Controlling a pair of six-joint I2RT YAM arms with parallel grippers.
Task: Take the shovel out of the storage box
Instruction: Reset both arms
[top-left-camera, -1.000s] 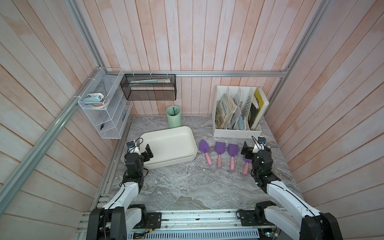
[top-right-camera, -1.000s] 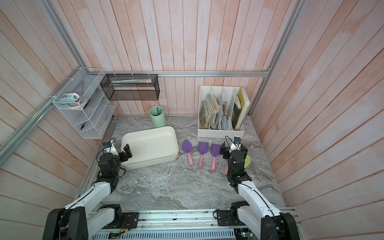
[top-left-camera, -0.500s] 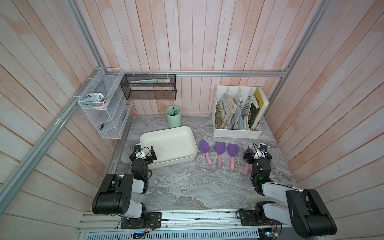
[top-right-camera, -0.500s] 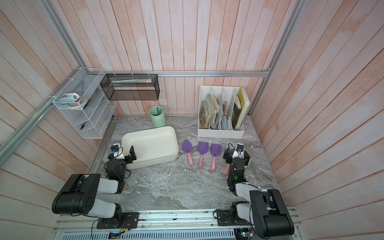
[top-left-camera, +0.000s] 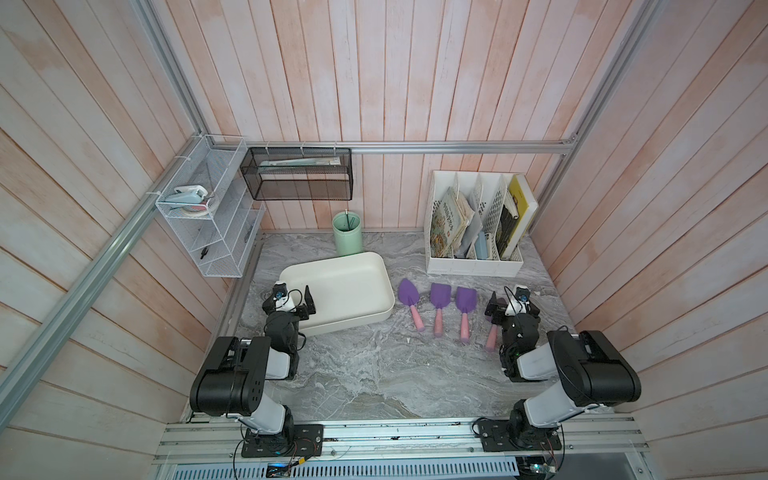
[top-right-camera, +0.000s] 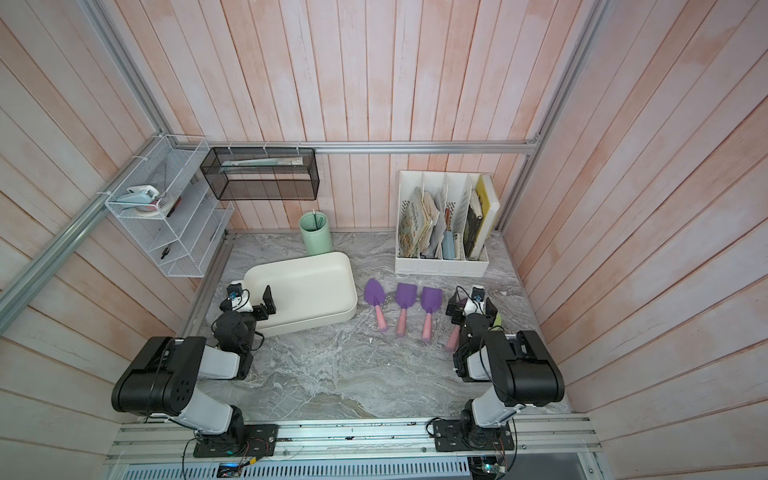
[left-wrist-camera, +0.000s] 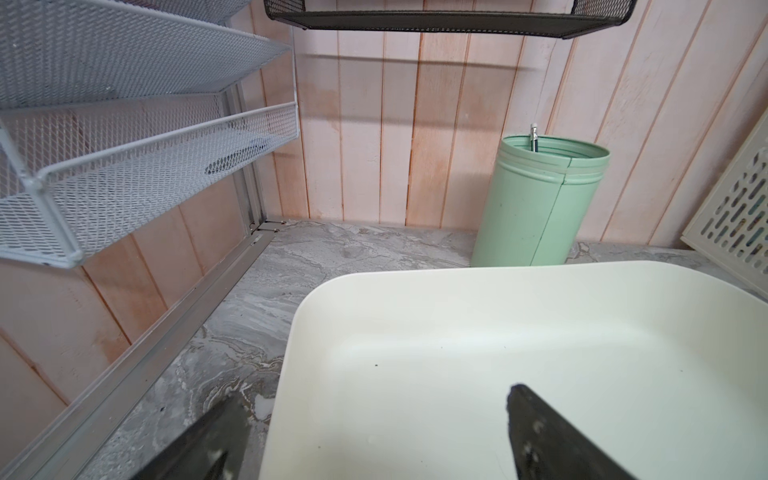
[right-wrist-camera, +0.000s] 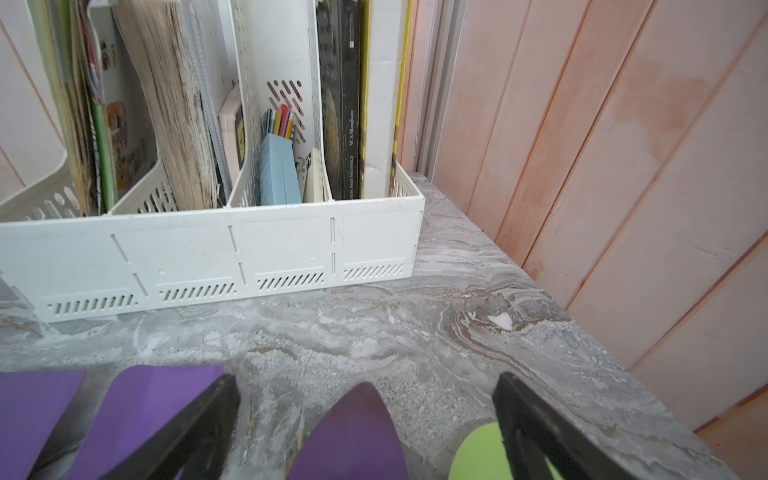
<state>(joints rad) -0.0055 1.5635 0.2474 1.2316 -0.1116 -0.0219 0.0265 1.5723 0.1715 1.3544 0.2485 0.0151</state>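
The left gripper hangs wide open, empty, over the near-left corner of the storage box; the box looks bare inside; just right of it three purple shovels lie on the table; farthest from the box the right gripper gapes empty above a fourth shovel; the removal seems done.

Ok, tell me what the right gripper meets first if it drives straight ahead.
Probably the front wall of the white file rack, beyond bare table. The right gripper hangs open over a purple shovel blade; if pitched down, it meets a shovel first.
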